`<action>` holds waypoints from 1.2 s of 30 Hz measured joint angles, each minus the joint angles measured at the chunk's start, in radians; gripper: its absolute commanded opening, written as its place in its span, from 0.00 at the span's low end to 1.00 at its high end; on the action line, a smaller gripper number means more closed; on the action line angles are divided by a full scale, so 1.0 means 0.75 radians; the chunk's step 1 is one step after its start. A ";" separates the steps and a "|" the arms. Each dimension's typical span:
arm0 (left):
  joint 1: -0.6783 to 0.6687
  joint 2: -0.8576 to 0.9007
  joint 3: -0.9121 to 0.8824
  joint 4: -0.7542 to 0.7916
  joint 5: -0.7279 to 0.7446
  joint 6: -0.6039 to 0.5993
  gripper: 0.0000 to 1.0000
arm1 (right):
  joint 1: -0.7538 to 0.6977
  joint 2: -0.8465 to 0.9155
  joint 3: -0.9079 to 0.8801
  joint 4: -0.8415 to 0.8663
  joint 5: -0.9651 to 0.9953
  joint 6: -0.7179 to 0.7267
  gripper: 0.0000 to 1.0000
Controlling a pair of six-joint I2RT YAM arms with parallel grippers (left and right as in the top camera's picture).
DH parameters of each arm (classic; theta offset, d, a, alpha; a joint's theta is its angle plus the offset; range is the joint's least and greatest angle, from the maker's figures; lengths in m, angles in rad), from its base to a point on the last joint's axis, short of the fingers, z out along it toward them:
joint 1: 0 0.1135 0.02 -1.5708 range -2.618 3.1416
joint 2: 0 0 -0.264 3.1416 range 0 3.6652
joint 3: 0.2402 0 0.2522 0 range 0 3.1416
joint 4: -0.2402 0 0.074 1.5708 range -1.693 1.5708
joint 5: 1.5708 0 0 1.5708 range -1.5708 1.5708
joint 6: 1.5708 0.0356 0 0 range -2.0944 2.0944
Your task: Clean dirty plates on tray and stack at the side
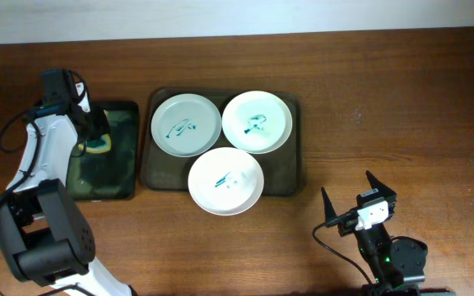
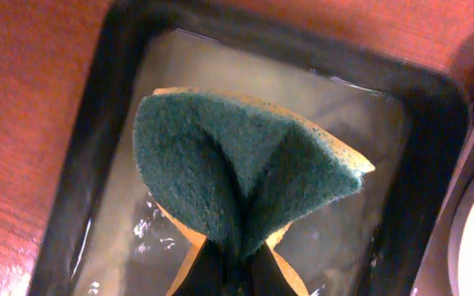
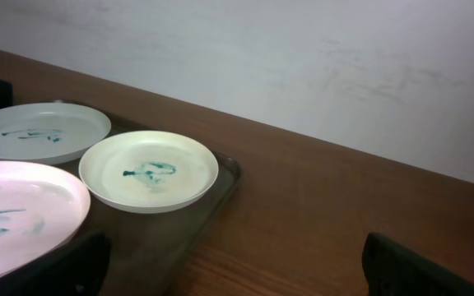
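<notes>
Three plates with green smears lie on the dark tray [image 1: 290, 182]: a pale green one [image 1: 186, 124] at back left, a cream one [image 1: 257, 122] at back right, and a white one [image 1: 225, 181] in front. My left gripper [image 1: 97, 140] is shut on a green and yellow sponge [image 2: 241, 173], folded between its fingers, over the black water basin [image 1: 126, 111]. My right gripper [image 1: 348, 200] is open and empty above bare table, right of the tray. The cream plate [image 3: 148, 171], pale green plate [image 3: 39, 131] and white plate [image 3: 15, 210] show in the right wrist view.
The basin [image 2: 434, 140] holds shallow water and stands left of the tray. The tray edge [image 3: 220, 197] lies just left of my right fingers. Bare wooden table [image 1: 385, 107] spreads to the right. A pale wall [image 3: 303, 57] runs behind the table.
</notes>
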 measured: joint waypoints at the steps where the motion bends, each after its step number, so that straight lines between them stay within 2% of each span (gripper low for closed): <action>1: -0.005 0.000 0.000 -0.019 -0.020 -0.020 0.00 | 0.000 0.000 0.000 0.000 0.000 0.001 0.98; 3: -0.039 -0.003 0.000 -0.064 -0.160 -0.102 0.00 | 0.000 0.000 0.000 0.000 0.000 0.001 0.98; 4: -0.054 -0.003 0.000 -0.055 -0.165 -0.102 0.00 | 0.000 0.000 0.000 0.000 0.000 0.001 0.98; 16: -0.076 -0.007 0.000 -0.131 -0.050 -0.087 0.00 | 0.000 0.000 0.000 0.000 0.003 0.000 0.98; 19: -0.076 -0.008 0.000 -0.178 -0.048 -0.087 0.00 | 0.000 0.000 0.000 0.023 -0.114 0.009 0.98; 21: -0.076 -0.009 0.000 -0.186 -0.043 -0.087 0.00 | 0.000 0.000 0.000 0.031 -0.315 0.130 0.98; 25: -0.076 -0.020 0.000 -0.193 0.008 -0.087 0.00 | 0.000 0.000 0.000 0.058 -0.640 0.732 0.98; 29: -0.076 -0.048 0.000 -0.197 0.013 -0.087 0.00 | 0.000 0.003 0.002 0.046 -0.692 0.954 0.98; 31: -0.076 -0.076 0.000 -0.193 0.013 -0.087 0.00 | 0.000 0.102 0.042 -0.005 -0.692 0.968 0.98; 33: -0.076 -0.114 -0.001 -0.176 0.017 -0.070 0.00 | 0.000 0.299 0.180 -0.031 -0.682 0.902 0.98; 35: -0.101 -0.214 -0.001 -0.121 0.017 -0.020 0.00 | 0.000 0.568 0.402 -0.082 -0.676 0.793 0.98; 36: -0.155 -0.270 0.001 -0.093 0.021 0.015 0.00 | 0.000 0.801 0.606 -0.211 -0.675 0.695 0.98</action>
